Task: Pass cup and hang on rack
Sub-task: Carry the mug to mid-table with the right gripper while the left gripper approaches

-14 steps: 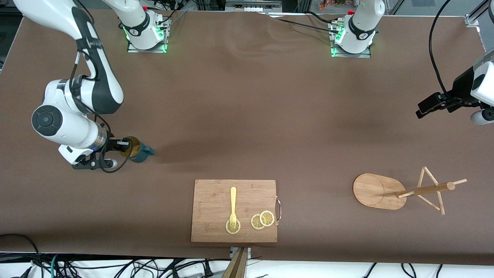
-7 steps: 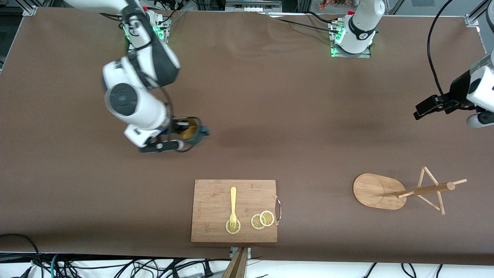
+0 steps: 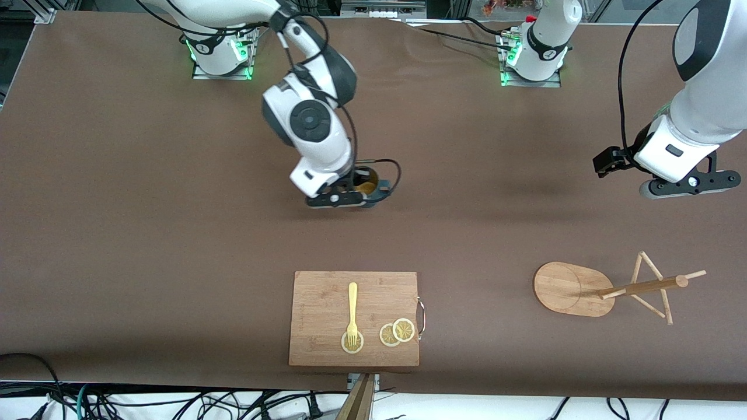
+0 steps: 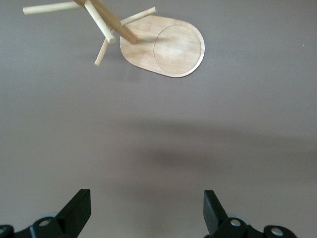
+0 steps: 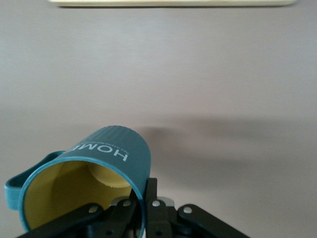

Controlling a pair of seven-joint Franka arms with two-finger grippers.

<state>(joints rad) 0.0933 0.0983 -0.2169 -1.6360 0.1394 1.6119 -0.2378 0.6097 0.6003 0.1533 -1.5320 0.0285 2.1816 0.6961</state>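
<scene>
My right gripper (image 3: pixel 360 189) is shut on the rim of the cup (image 3: pixel 371 191), a dark teal ribbed mug with a yellowish inside, and holds it above the middle of the table. In the right wrist view the cup (image 5: pixel 94 178) has one finger inside its rim and one outside, right gripper (image 5: pixel 143 208). The rack (image 3: pixel 618 287), a light bamboo mug tree with an oval base, stands toward the left arm's end of the table and also shows in the left wrist view (image 4: pixel 163 47). My left gripper (image 3: pixel 680 185) is open and empty, in the air over bare table farther from the front camera than the rack; left gripper (image 4: pixel 147 215).
A rectangular wooden cutting board (image 3: pixel 327 303) lies near the front edge, with a yellow fork (image 3: pixel 352 315) and lemon slices (image 3: pixel 397 331) on it. Its edge shows in the right wrist view (image 5: pixel 173 2). Brown cloth covers the table.
My right arm has carried the cup from the right arm's end toward the middle of the table. My left gripper has moved only a little, near its end of the table.
</scene>
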